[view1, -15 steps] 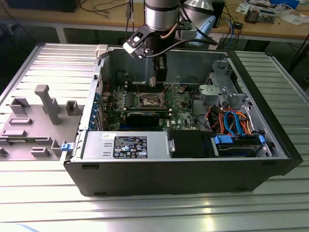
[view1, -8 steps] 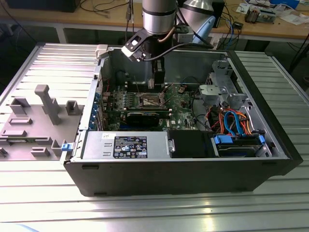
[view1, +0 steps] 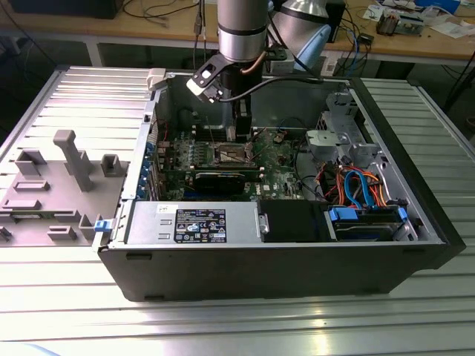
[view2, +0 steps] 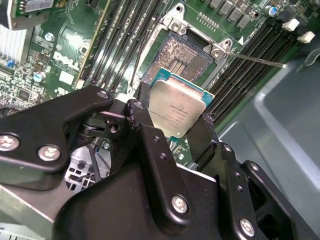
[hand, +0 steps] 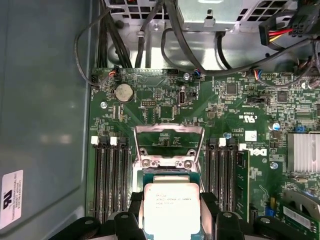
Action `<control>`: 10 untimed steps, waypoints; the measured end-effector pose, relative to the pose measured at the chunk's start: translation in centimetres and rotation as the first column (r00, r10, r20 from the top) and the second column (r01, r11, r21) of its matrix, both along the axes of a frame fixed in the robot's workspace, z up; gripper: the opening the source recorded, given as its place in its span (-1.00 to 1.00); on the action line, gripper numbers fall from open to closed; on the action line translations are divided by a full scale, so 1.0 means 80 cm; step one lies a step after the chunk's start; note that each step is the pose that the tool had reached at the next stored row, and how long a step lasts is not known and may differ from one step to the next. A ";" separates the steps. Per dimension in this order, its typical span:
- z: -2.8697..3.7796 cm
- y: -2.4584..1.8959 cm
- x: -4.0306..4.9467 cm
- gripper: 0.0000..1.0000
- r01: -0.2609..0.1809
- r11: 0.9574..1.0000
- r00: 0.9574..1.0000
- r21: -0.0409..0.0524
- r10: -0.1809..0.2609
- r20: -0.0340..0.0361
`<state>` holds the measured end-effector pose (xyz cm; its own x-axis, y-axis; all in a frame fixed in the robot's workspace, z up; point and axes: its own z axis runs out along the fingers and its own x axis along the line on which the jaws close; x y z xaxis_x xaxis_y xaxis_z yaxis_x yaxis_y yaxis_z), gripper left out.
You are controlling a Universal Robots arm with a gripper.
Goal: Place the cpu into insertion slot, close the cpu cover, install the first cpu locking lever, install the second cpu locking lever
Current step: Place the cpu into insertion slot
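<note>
Chip update: the hand (view2: 172, 117) is about half open, gripping the chip (view2: 176, 102), with one black finger on each of two opposite edges and the metal lid facing up in both wrist views. Edge grip makes sense to me, since it keeps the fingers off the underside and leaves the bottom free to drop in flat. The lid has small dark print on it, not reading that out.

Just past the fingertips sits the socket (view2: 176, 56), bare, with its contact field open to view. So I'd say the chip isn't seated, just hanging close above it. At the socket's far edge from the hand, the cover (hand: 169, 131) stands flipped up, out of the way. A thin lever (view2: 260, 60) pokes out from one socket corner, unlatched, which I reckon is why the cover can stand open. Black memory slots (hand: 110, 180) run along either side of the hand.

Further off there's a white printed sticker (hand: 10, 197) on the case wall. In the exterior view the computer case (view1: 260, 259) lies open side up on the ribbed bench (view1: 223, 326), so the arm can come straight down.
</note>
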<state>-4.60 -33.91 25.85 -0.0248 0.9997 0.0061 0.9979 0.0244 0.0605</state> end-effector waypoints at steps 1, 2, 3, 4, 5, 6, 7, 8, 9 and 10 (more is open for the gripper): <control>-0.0023 0.0002 0.000 0.07 0.000 1.000 1.000 0.000 0.000 0.000; -0.0043 0.0004 0.000 0.07 0.000 1.000 1.000 0.000 0.000 0.000; -0.0059 0.0005 0.000 0.07 0.000 1.000 1.000 0.000 0.000 0.000; -0.0071 0.0005 0.000 0.07 0.000 1.000 1.000 0.000 0.000 0.000; -0.0079 0.0006 0.000 0.07 0.000 1.000 1.000 0.000 0.000 0.000; -0.0081 0.0005 0.000 0.07 0.000 1.000 1.000 0.000 0.000 0.000; -0.0081 0.0005 0.000 0.07 0.000 1.000 1.000 0.000 0.000 0.000; -0.0087 0.0006 0.000 0.07 0.000 1.000 1.000 0.000 0.000 0.000; -0.0092 0.0006 0.000 0.07 0.000 1.000 1.000 0.000 0.000 0.000; -0.0092 0.0006 0.000 0.07 0.000 1.000 1.000 0.000 0.000 0.000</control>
